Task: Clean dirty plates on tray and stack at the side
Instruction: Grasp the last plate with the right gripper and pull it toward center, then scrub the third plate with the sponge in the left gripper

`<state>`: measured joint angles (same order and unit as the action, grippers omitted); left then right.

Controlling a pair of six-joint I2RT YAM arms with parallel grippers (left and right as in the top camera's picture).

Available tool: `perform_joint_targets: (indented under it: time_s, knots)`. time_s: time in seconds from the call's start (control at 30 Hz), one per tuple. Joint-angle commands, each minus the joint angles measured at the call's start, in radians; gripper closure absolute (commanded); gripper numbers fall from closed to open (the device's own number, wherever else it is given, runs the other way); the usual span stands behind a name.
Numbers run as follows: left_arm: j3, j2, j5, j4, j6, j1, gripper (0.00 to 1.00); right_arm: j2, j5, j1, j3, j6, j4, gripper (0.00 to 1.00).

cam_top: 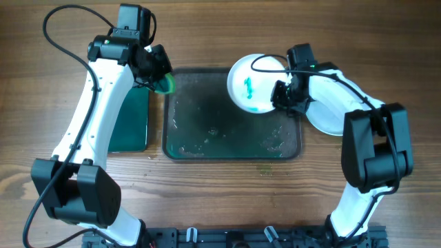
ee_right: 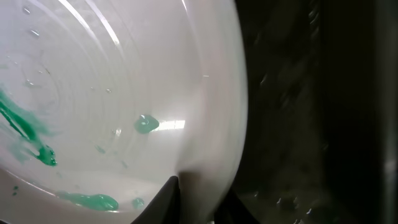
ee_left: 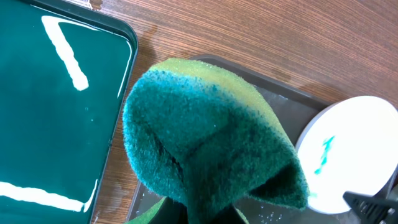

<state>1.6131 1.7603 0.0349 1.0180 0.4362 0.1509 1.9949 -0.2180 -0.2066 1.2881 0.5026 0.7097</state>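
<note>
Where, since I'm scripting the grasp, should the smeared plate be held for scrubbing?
By its thin rim on the right edge, coming from the right, as the right gripper does. The dirty plate is too wide to span, and an edge pinch leaves the teal smears open to the cloth.

No text, label, brand, number or sign was legible in any view. The teal-green marks on the dirty plate (cam_top: 244,76) were irregular smears, not characters.
</note>
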Motion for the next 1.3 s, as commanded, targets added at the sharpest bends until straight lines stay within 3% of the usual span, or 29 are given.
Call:
perform_joint_targets:
  time_s: [0.0,0.17,0.3,0.43,0.53,0.63,0.8,0.9,1.1,1.27]
  knots:
    - [0.007,0.003,-0.007,-0.003,0.017,0.005,0.96,0.012,-0.073,-0.039,0.001,-0.045,0.080,0.81]
    - [0.007,0.003,-0.007,-0.003,0.017,0.005,0.96,-0.008,-0.071,-0.065,0.001,-0.119,0.183,0.80]
    - [0.007,0.003,-0.007,-0.003,0.017,0.005,0.96,-0.028,0.062,-0.059,0.010,-0.164,0.184,0.64]
    - [0.007,0.003,-0.007,-0.003,0.017,0.005,0.96,-0.022,0.120,-0.043,0.010,-0.319,0.054,0.54]
    - [0.007,0.003,-0.007,-0.003,0.017,0.005,0.96,-0.001,-0.005,-0.041,0.010,-0.464,-0.080,0.53]
    - [0.007,0.003,-0.007,-0.003,0.017,0.005,0.96,0.053,-0.116,-0.046,0.010,-0.479,-0.155,0.61]
    - [0.007,0.003,-0.007,-0.003,0.017,0.005,0.96,0.071,-0.110,-0.034,0.010,-0.435,-0.129,0.89]
    - [0.006,0.003,-0.006,-0.003,0.017,0.005,0.96,0.069,-0.129,-0.031,0.010,-0.386,-0.087,0.95]
    - [-0.022,0.036,-0.006,-0.017,0.017,0.048,0.96,0.064,-0.307,-0.036,0.010,-0.232,-0.029,0.96]
    - [-0.026,0.145,0.013,-0.052,0.018,0.151,0.96,0.069,-0.285,-0.086,0.006,-0.059,-0.058,0.96]
